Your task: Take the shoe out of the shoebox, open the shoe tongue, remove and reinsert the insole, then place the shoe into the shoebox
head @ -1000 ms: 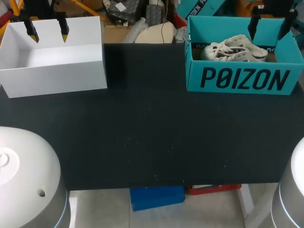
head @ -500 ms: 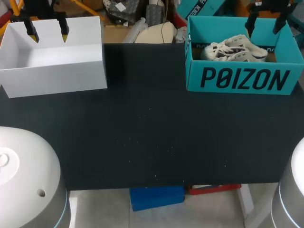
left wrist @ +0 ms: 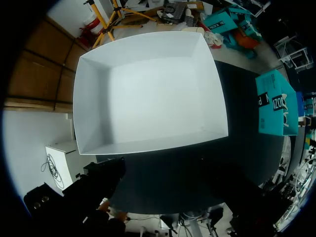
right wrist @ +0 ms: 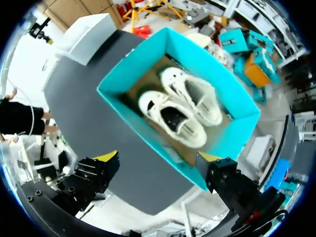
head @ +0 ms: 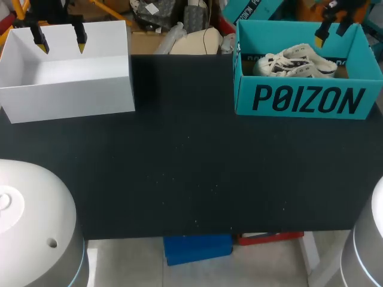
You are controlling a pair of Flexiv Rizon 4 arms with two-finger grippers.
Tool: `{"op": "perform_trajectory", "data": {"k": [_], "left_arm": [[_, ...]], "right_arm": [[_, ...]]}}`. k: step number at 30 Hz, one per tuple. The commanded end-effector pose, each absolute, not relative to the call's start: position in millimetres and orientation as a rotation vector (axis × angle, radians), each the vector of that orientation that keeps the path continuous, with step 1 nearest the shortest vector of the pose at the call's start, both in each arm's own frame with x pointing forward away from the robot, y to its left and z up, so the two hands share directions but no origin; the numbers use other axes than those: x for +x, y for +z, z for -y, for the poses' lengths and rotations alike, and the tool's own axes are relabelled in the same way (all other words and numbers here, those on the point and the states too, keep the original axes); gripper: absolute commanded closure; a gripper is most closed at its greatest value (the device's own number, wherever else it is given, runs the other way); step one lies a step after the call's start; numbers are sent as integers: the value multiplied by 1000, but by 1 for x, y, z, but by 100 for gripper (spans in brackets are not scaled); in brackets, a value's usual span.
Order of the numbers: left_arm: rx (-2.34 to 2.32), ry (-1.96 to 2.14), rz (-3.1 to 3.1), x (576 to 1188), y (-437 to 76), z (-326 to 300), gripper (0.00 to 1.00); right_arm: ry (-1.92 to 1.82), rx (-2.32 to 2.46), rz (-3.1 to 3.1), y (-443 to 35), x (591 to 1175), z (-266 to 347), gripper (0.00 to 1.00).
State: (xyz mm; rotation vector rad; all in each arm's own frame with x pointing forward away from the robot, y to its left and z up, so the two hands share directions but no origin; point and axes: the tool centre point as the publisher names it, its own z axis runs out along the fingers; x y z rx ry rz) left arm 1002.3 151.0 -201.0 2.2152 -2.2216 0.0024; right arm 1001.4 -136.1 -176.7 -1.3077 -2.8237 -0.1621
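Pair of white lace-up shoes point(head: 296, 61), lying side by side inside the open teal cardboard shoebox point(head: 305, 98), at 1 o'clock on our black table point(head: 191, 167). Our right gripper point(head: 331, 27) hangs above the shoebox's 1 o'clock corner, fingers spread. Our left gripper point(head: 60, 43), fingers likewise spread, hangs over the open white box point(head: 66, 95) at 11 o'clock.

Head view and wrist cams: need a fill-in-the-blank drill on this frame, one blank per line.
1. The teal cardboard shoebox holds ___ white laced sneakers.
2. The left pincer hangs over the ___ open-topped box.
3. The right pincer hangs above the shoebox with its fingers ___.
4. Both boxes sit on the ___ table.
Missing words: two; white; open; black.
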Motion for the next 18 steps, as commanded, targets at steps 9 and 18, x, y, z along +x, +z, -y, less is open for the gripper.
{"op": "perform_trajectory", "data": {"k": [9, 18], "left_arm": [[2218, -1, 2221, 1002, -200, -150, 0], [2218, -1, 2221, 1002, -200, -150, 0]], "right_arm": [[132, -399, 3105, -185, 1035, 135, 0], [144, -65, 3156, -222, 1060, 120, 64]]}}
